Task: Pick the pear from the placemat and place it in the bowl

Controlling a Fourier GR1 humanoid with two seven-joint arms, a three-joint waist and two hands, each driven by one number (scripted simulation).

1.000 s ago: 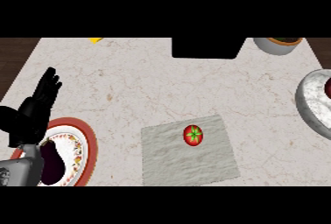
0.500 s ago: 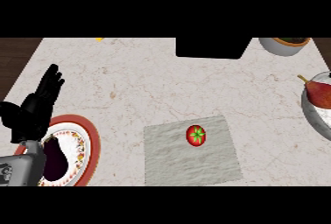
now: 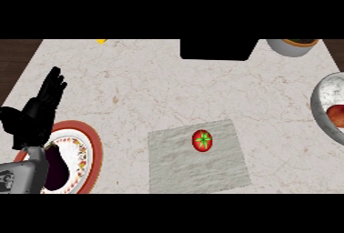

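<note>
Round red fruit with green stalk [image 3: 202,140] on grey placemat [image 3: 197,157], worktop's near-centre; only left hand [image 3: 35,113] visible, fingers straight, holding nothing, at left edge, fruit well to its right; grey bowl [image 3: 324,109] at right edge.

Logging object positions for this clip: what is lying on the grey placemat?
One red fruit with a green star-shaped top sits on the placemat, above its middle. It looks like a tomato, not a pear. Nothing covers the mat.

A rough grey cloth placemat [image 3: 198,157] lies on the smooth, marble-like counter [image 3: 168,91].
</note>
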